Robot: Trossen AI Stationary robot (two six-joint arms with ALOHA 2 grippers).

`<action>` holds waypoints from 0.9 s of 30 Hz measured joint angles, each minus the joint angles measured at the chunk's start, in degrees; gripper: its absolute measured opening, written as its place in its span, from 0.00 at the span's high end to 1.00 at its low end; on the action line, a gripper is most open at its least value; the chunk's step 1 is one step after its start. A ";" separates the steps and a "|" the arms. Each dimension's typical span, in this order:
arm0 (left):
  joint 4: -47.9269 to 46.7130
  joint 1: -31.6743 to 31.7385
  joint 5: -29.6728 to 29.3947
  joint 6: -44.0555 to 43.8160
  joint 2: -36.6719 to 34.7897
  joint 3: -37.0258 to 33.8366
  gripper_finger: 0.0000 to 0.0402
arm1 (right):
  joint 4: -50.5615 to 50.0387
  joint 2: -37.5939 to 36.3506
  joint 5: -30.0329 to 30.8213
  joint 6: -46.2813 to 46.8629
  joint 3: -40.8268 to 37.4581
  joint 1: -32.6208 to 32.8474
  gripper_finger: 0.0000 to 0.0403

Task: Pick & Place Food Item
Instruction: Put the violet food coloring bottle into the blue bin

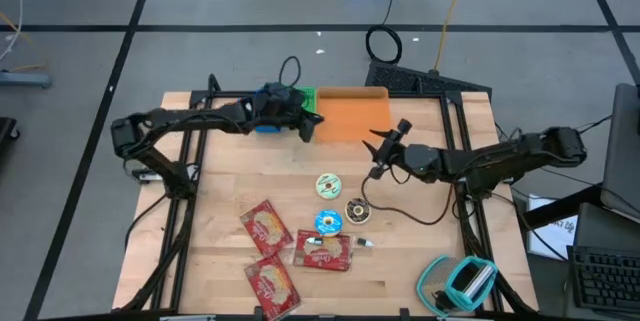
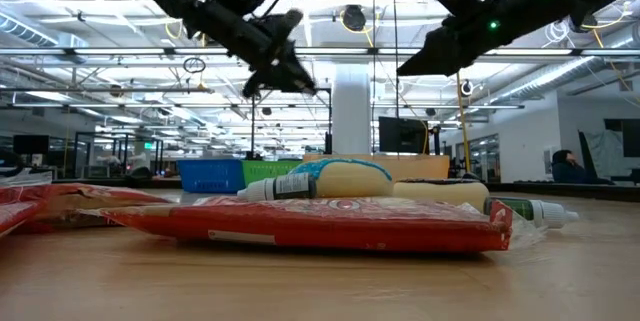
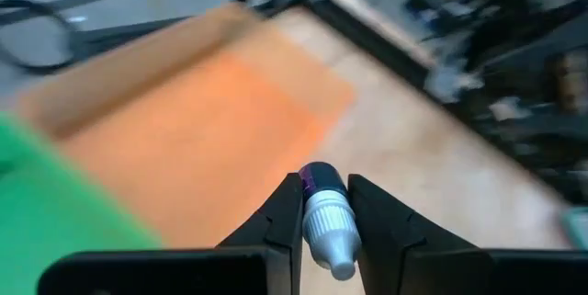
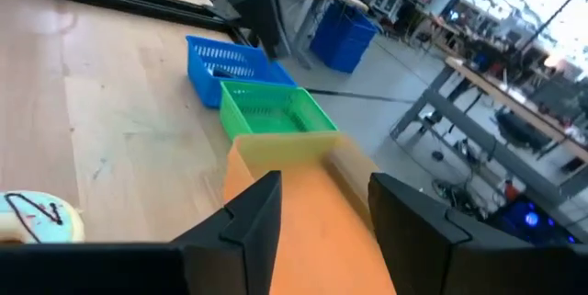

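Note:
My left gripper [image 3: 326, 205] is shut on a small tube [image 3: 323, 185] with a white ribbed cap and a dark purple body. It hangs above the orange tray [image 3: 211, 120] at the table's far edge, beside the green basket [image 1: 305, 97]. In the high view this gripper [image 1: 308, 127] is at the tray's left end. My right gripper [image 1: 383, 147] stands open and holds nothing, raised above the table near the tray's right end. Its wrist view looks past the open fingers [image 4: 317, 221] at the orange tray [image 4: 303, 194], the green basket [image 4: 272, 111] and the blue basket [image 4: 230, 60]. My left gripper pinches the tube between its two fingers, at the white cap [image 3: 325, 218]. The tube lies along the fingers: the cap's tip points back toward the wrist and the dark body sticks out past the fingertips. The fingers slant down from the table's left. The tube is lifted clear, above the orange tray.
On the middle of the table lie three doughnuts [image 1: 328, 185], three red packets [image 1: 322, 251] and two loose tubes [image 1: 360, 243]. A teal and white object [image 1: 466, 279] sits at the near right corner. A black cable [image 1: 410, 213] trails from the right arm.

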 joint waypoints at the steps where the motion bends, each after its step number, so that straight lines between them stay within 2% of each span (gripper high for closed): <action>1: -1.48 0.89 -0.55 0.64 -0.46 -0.23 0.84 | -1.12 -0.71 0.02 0.48 0.00 -0.18 0.62; 7: -1.65 6.66 -1.14 0.50 -2.42 -3.69 0.84 | -6.35 -2.45 -0.04 2.57 -0.02 -0.78 0.64; 15: -6.62 14.86 -7.19 -1.94 -6.22 -9.44 0.84 | -7.19 -2.47 -0.04 1.78 -0.02 -0.78 0.64; 27: -5.38 18.46 -7.93 -4.82 -12.93 -18.32 0.84 | -15.59 -5.26 -0.26 5.66 -0.07 -3.44 0.65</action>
